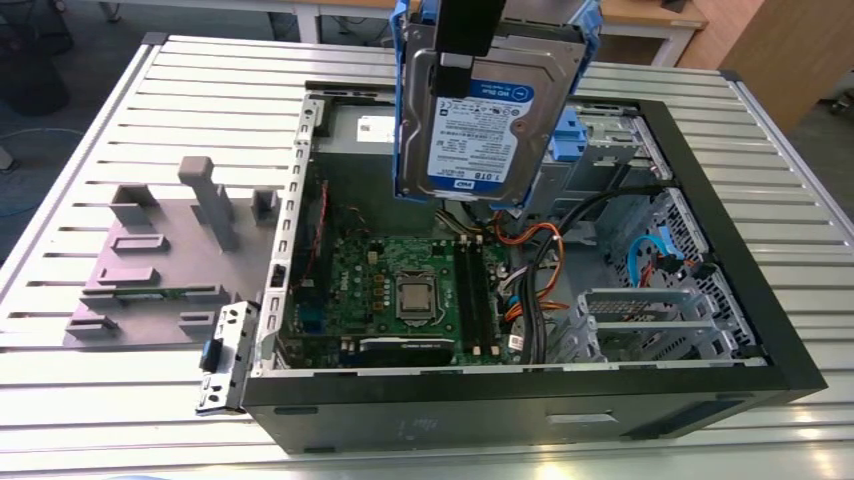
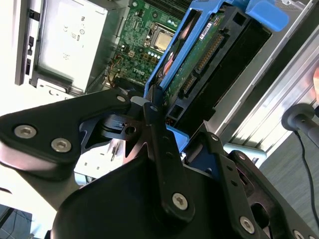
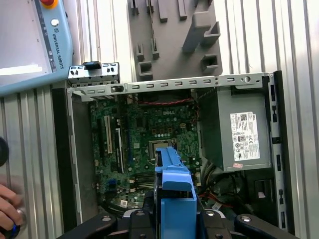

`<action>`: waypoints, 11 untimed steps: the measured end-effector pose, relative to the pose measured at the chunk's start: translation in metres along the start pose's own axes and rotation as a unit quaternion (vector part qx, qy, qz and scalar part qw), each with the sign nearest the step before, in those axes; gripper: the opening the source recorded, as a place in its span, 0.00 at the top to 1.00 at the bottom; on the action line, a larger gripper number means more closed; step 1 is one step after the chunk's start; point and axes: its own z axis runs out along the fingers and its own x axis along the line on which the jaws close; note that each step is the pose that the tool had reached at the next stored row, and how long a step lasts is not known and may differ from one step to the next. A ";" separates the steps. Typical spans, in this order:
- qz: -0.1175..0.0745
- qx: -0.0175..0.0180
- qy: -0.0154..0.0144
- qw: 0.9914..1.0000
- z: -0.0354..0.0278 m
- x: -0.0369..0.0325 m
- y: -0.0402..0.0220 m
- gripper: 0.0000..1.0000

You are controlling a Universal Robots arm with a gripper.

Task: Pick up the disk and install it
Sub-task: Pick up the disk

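Observation:
The disk [image 1: 487, 120], a silver hard drive with a white-and-blue label in a bright blue frame, hangs upright above the open computer case [image 1: 727, 270]. My gripper [image 1: 461, 45] comes down from above and is shut on the disk's upper end. In the second wrist view the black fingers [image 2: 157, 134] clamp the blue-framed disk [image 2: 199, 69], circuit side showing. The first wrist view looks down along the disk's blue frame [image 3: 174, 184] onto the motherboard [image 3: 144, 134], with my gripper [image 3: 174, 221] behind the disk.
Inside the case are a grey power supply with a white sticker [image 3: 241, 134], cables [image 1: 534, 250] and a blue-edged drive bay [image 1: 577, 135]. A grey fixture block [image 1: 160, 260] lies on the slatted table at the exterior view's left. A person's hand [image 3: 7, 211] is near a pendant [image 3: 35, 40].

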 end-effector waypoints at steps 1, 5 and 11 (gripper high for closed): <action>0.000 0.000 0.000 1.000 0.0000 0.0002 0.0000 0.64; 0.000 0.000 0.000 1.000 0.0000 0.0012 -0.0001 0.64; 0.000 0.000 0.000 1.000 0.0000 0.0026 -0.0003 0.64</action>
